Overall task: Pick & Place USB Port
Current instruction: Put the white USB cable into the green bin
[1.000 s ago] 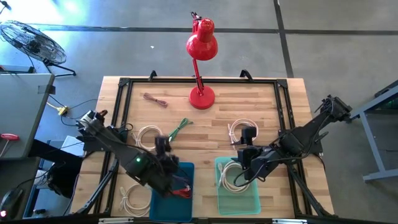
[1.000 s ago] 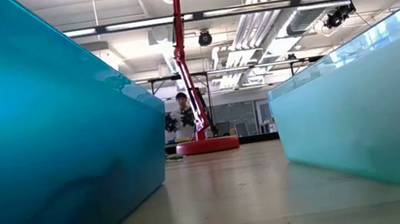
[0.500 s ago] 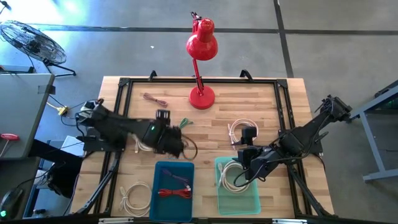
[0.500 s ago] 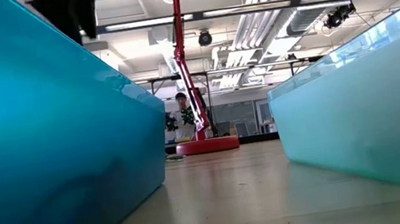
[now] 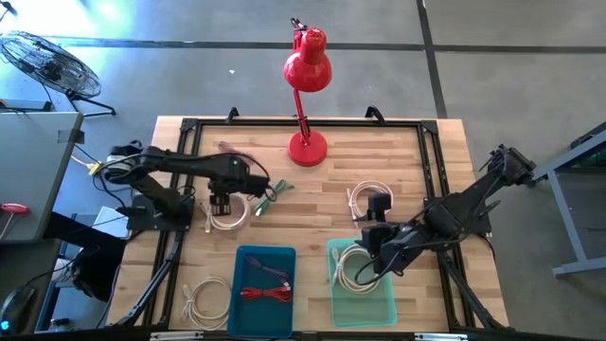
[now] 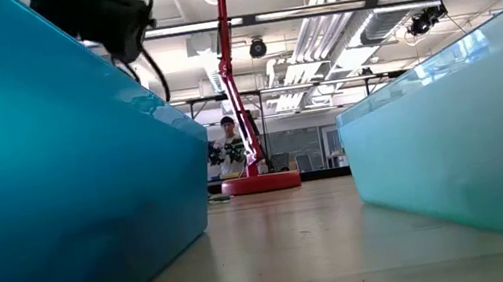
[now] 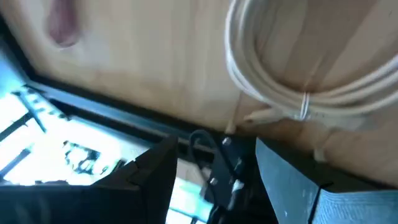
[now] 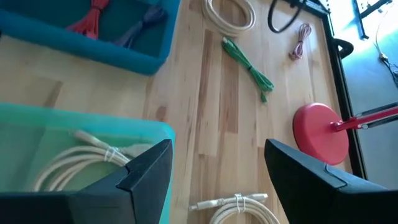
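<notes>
— From above, where's your claw?

— My left gripper point(image 5: 220, 201) hangs over the white cable coil point(image 5: 228, 211) on the wooden table point(image 5: 398, 156), fingers apart, nothing in them. The green cable point(image 5: 270, 195) lies just beside it, and a pink cable point(image 5: 237, 151) farther back, towards the red lamp point(image 5: 307, 147). My right gripper point(image 5: 367, 239) waits, also spread, at the teal bin point(image 5: 382, 303), which holds a white cable point(image 5: 354, 269).

— And the blue bin point(image 5: 241, 308)?

— A red cable point(image 5: 266, 295) and a purple one point(image 5: 270, 273) lie in it. Another white coil point(image 5: 204, 301) sits beside it (outside).

— Down at table height?

— Bin walls fill both sides: blue point(image 6: 59, 202), teal point(image 6: 475, 146). Between them stands the lamp's base point(image 6: 260, 183), with a person point(image 6: 230, 144) far behind under ceiling pipes.

— Your left wrist camera?

— The coil point(image 7: 298, 84) lies on the wood past my parted fingers point(image 7: 152, 177), near the black frame rail point(image 7: 112, 109).

— The right one?

— Nothing blocks my view of the green cable point(image 8: 249, 62). The lamp base point(image 8: 320, 134) stands beyond it.
</notes>
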